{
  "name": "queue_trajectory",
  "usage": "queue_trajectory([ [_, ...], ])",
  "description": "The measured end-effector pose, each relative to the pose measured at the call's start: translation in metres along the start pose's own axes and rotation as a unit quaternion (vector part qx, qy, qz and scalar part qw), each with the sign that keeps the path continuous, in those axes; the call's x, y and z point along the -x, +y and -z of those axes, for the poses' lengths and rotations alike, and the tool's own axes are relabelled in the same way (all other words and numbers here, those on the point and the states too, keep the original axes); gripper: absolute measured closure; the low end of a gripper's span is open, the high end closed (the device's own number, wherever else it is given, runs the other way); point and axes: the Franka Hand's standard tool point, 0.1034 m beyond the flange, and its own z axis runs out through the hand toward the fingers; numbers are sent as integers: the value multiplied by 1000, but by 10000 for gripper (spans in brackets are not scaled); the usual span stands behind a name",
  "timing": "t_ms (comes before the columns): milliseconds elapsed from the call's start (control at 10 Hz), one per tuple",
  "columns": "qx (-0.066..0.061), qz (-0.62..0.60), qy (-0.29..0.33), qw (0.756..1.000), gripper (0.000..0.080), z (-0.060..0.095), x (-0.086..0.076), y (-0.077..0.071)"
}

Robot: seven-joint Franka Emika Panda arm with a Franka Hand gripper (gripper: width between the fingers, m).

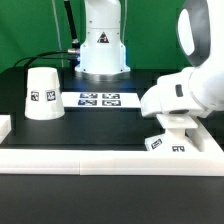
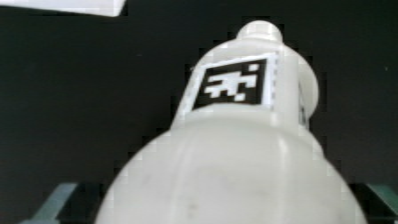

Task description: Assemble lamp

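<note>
gripper closed on the bulb, behind the lamp base

nearest you in the exterior view, the long white rail (image 1: 100,158) runs across the black table (image 1: 60,135). behind it, at the exterior view's right, your gripper (image 1: 170,128) is down low over the bulb (image 2: 222,130), which lies behind the lamp base.

in the wrist view the bulb fills most of the frame. its wide rounded end sits between the two dark fingers (image 2: 68,200), its narrow end points away from the camera, and a square tag (image 2: 237,82) on the neck faces the lens. the jaws are drawn in on that wide end, one finger against each side, with no gap you can make out.

farther back, at the exterior view's left, the shade (image 1: 40,92) stands wide end down, well apart from the bulb, with a tag on its side. beside it, toward the middle, the marker board (image 1: 100,99) lies flat. behind the board stands the arm's white pedestal (image 1: 102,45).
</note>
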Motion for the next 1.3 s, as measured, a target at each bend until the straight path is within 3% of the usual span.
queue_trajectory([
  [400, -16, 34, 11, 999, 223, 48, 34, 23],
  [700, -19, 37, 43, 998, 223, 81, 53, 34],
  [900, -19, 36, 68, 997, 223, 82, 46, 34],
  [1200, -10, 41, 202, 978, 223, 92, 31, 40],
  [1300, -7, 45, 224, 973, 223, 93, 33, 45],
])
